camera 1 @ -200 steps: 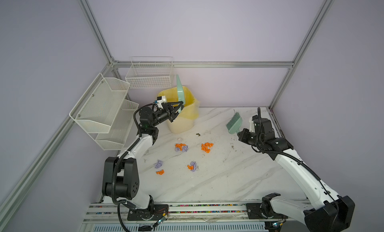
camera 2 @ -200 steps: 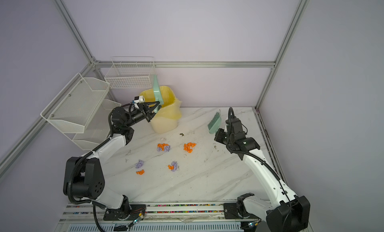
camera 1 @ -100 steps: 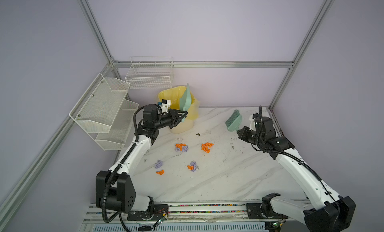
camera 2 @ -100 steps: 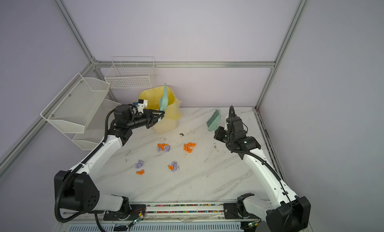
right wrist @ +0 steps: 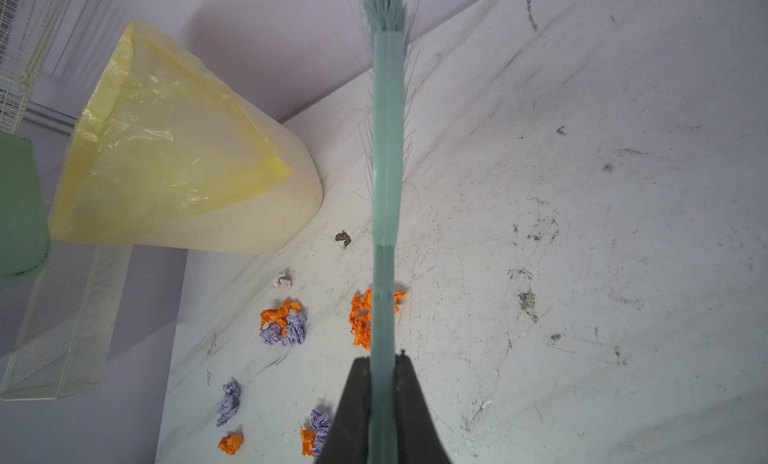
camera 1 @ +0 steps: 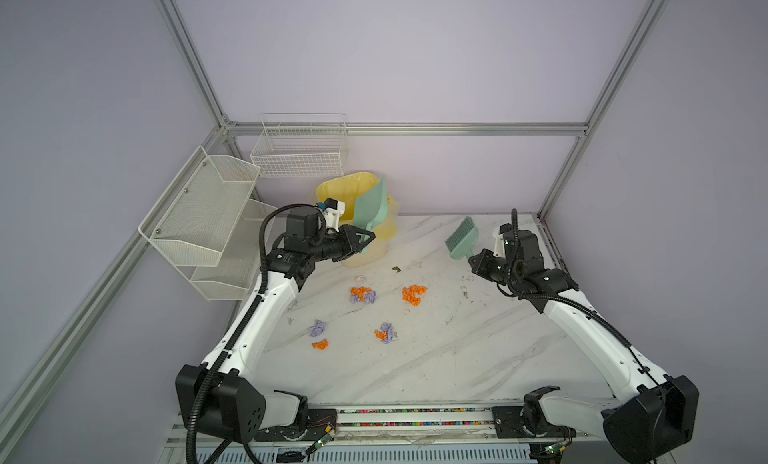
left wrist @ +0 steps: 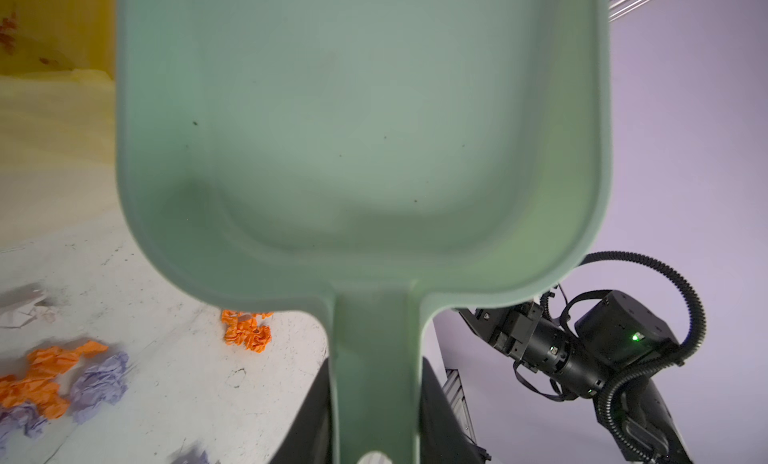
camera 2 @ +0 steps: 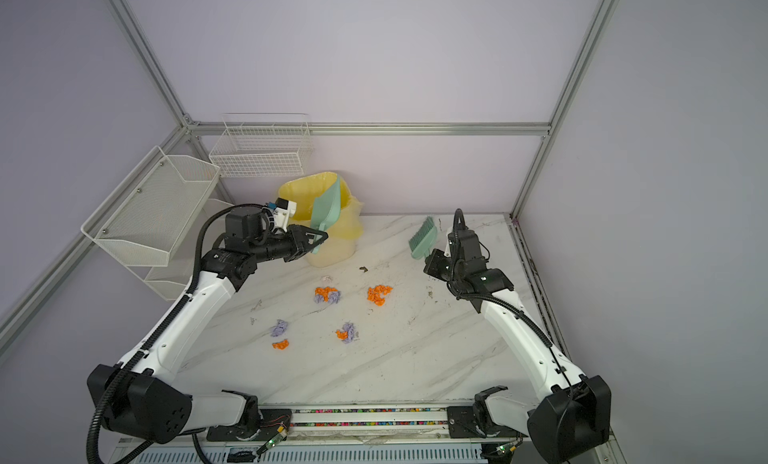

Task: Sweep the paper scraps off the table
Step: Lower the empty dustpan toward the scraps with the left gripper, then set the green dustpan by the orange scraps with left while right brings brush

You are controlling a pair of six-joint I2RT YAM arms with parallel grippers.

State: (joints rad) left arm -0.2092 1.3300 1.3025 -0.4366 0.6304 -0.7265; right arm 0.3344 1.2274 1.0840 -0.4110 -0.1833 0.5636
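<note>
Left gripper: I see my left gripper (camera 1: 366, 238) (camera 2: 320, 237) raised off the table (camera 1: 457, 349), its jaws clamped on the handle of a mint-green dustpan (camera 1: 371, 206). In the left wrist view the dark jaws sit on either side of that handle (left wrist: 376, 420).
Dustpan: the scoop (left wrist: 361, 129) rises up and away from the left jaws. Its inside shows only a few dark flecks.
Bin: a cream bin with a yellow liner (camera 1: 332, 189) (right wrist: 174, 162) stands just beyond the left jaws. In both top views the scoop overlaps its rim, and I cannot tell whether they touch.
Right gripper: my right gripper (camera 1: 473, 260) (camera 2: 428, 262) (right wrist: 382, 379) has its jaws closed tight on the thin handle of a mint-green brush (camera 1: 462, 237).
Brush: it runs straight out from the right jaws, bristles (right wrist: 384, 4) at the far end, held above the table.
Paper scraps: the paper scraps (camera 1: 362, 295) all lie on the table closer to the arm bases than either set of jaws.
Nearest clusters: an orange-and-lavender cluster (right wrist: 284, 322) lies on the left jaws' side, an all-orange cluster (camera 1: 413, 294) on the right jaws' side.
Farther wads: a lavender wad (camera 1: 318, 328), an orange wad (camera 1: 321, 344) just beside it, and a mixed wad (camera 1: 385, 333) lie well apart from both jaws.
Contact: every scrap lies apart from the dustpan and the brush.
Other bits: a small white wad (right wrist: 282, 280) and a dark speck (right wrist: 343, 238) lie near the bin's base.
</note>
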